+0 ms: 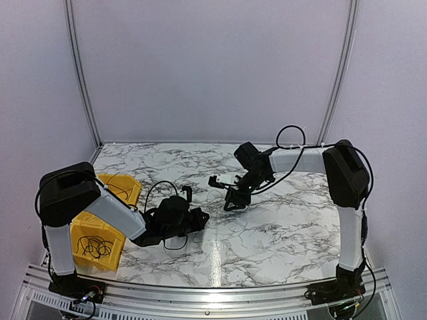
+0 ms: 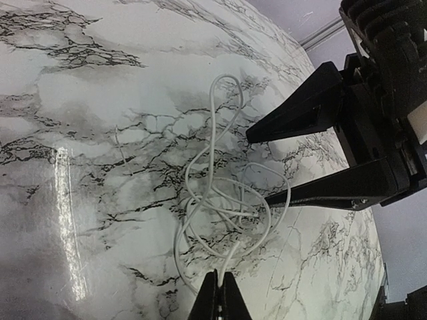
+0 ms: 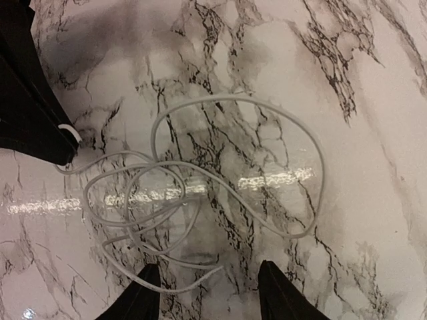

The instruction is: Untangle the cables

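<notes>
My left gripper [image 2: 219, 277] pinches shut an end of the pale cable tangle [image 2: 223, 208] at frame centre. Beyond, my right gripper [image 3: 208, 265] hangs open at its loops. The marble tabletop [image 1: 287, 233] stretches wide lower right; yellow bins [image 1: 100, 230] crowd the left edge.

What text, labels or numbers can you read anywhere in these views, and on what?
None can be read. No writing shows on the yellow bins, the marble tabletop, the white cable, the left arm or the right arm.
</notes>
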Robot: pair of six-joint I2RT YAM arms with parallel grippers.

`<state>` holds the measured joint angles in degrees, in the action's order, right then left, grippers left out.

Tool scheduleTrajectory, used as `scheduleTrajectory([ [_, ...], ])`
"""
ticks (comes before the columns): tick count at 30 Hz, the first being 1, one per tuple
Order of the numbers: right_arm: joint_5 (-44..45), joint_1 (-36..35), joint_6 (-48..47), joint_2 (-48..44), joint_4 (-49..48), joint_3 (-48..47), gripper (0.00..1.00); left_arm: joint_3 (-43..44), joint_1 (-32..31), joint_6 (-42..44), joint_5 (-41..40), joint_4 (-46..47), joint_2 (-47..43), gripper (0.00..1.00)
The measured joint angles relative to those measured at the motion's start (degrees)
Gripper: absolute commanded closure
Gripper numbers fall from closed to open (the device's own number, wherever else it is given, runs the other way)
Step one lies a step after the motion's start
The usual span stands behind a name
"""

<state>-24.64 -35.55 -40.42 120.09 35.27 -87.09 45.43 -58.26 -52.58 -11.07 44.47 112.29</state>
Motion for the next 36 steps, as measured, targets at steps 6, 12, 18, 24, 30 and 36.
scheduleTrajectory([
  [6,-3.32,-0.61,-1.75,0.83,1.49,-0.55,1.00,-0.07,0.48,0.07,0.11,0.00,-0.02,1.00],
  [12,-4.81,-0.48,-2.99,-1.60,1.97,2.75,1.00,-1.46,0.79,0.92,0.09,-0.55,-1.31,1.00],
  [18,-4.76,3.45,-3.08,-10.69,2.93,10.16,1.00,-4.42,1.16,5.14,-1.60,-7.45,-12.72,1.00],
  [24,-2.36,16.65,-2.89,-18.08,2.95,16.50,1.00,-4.66,2.36,12.90,-9.07,-19.98,-33.48,1.00],
  [30,1.18,27.02,-2.45,-18.84,3.21,19.65,1.00,-4.02,7.21,18.97,-18.29,-36.70,-50.99,1.00],
  [36,3.69,29.40,-0.07,-17.94,2.51,19.87,1.00,-1.81,9.64,23.45,-25.94,-49.29,-62.75,1.00],
])
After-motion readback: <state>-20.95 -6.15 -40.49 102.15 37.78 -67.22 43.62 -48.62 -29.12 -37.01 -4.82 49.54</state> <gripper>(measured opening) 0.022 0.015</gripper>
